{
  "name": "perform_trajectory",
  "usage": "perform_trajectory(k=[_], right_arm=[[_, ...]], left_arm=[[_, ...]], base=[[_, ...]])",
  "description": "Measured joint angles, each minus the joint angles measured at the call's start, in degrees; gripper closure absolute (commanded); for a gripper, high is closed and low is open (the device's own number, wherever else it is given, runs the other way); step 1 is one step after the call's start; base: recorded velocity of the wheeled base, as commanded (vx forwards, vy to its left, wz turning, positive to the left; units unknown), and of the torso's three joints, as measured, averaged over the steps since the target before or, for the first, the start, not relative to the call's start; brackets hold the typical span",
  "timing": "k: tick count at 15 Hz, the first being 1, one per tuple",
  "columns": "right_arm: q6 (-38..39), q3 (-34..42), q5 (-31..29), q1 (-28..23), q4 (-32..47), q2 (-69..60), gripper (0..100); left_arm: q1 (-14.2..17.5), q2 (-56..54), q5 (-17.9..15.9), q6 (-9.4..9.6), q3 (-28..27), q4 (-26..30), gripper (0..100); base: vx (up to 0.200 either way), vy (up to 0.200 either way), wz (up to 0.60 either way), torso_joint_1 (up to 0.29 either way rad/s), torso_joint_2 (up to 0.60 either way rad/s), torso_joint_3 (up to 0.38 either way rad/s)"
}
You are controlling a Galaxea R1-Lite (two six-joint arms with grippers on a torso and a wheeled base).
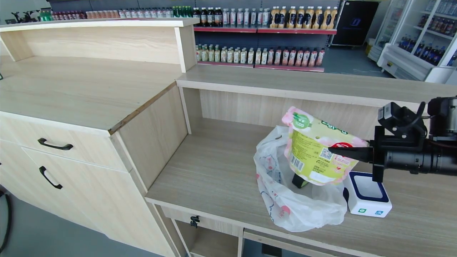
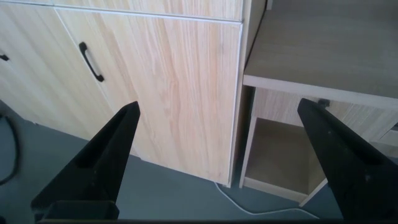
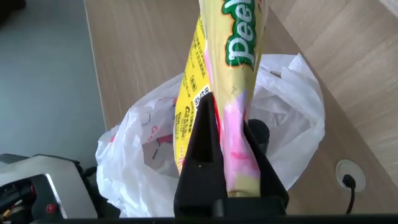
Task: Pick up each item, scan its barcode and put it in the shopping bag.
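A green, yellow and pink snack pouch (image 1: 316,146) hangs over the mouth of the white plastic shopping bag (image 1: 285,200) on the lower counter. My right gripper (image 1: 339,150) is shut on the pouch's edge, reaching in from the right. In the right wrist view the pouch (image 3: 227,74) stands between the fingers (image 3: 202,149), above the open bag (image 3: 143,149). A dark item (image 1: 299,181) lies inside the bag. The white barcode scanner (image 1: 367,194) sits just right of the bag. My left gripper (image 2: 217,162) is open, low beside the cabinet front.
A taller wooden counter (image 1: 82,89) with drawers (image 1: 55,144) stands to the left. A raised ledge (image 1: 321,85) runs behind the lower counter (image 1: 214,171). Shelves of bottles (image 1: 260,55) and fridges (image 1: 417,39) are beyond. An open cubby (image 2: 280,155) lies under the counter.
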Motion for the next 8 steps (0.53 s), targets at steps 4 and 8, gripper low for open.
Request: perform_trajectory(k=[4, 8], right_arm=[[-2.6, 1.55, 0.22, 0.11, 1.22, 1.24, 100], [-9.52, 2.21, 0.96, -1.51, 6.97, 2.27, 100]], left_arm=[[0.02, 0.0, 0.0, 0.05, 0.0, 0.02, 0], [0.0, 0.0, -0.02, 0.02, 0.0, 0.0, 0]], base=[[0.0, 0.0, 0.0, 0.0, 0.0, 0.0], [0.0, 0.0, 0.0, 0.0, 0.0, 0.0]])
